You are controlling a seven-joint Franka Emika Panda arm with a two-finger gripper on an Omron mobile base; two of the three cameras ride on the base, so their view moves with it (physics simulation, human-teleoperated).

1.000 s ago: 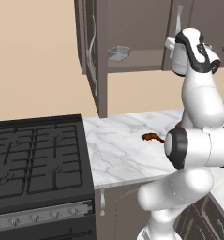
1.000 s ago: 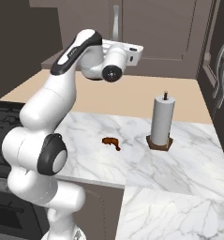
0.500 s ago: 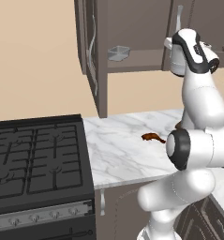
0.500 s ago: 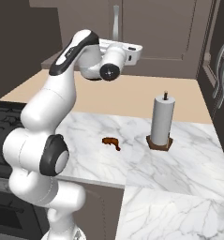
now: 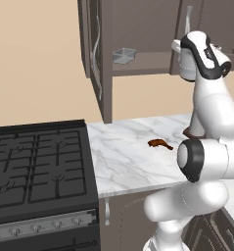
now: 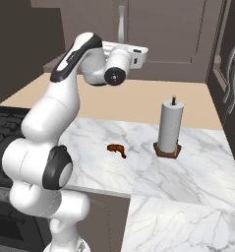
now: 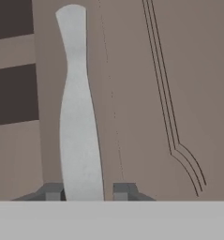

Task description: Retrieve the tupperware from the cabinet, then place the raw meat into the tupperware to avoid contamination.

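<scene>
Sitting on the inner shelf [image 5: 145, 64] of the cabinet [image 5: 138, 27], in the bay bared by the open left door: the tupperware [image 5: 123, 55], lidless, low and flat. Lying well to the left of the hand in the left base view, at about hand height. Closer in, at the shut right door [image 7: 141, 93], its long silver handle [image 7: 78, 131] standing upright, running straight up from between the 2 tips of the gripper [image 7: 88, 191]. Jaws drawn in around that handle, 1 tip against it, a sliver of gap at the other; probably not yet a firm pinch. Down on the marble counter [image 5: 123, 162], the raw meat [image 5: 159, 143], untouched. Against the earlier frames: arm pose slightly changed, nothing else shifted.
</scene>
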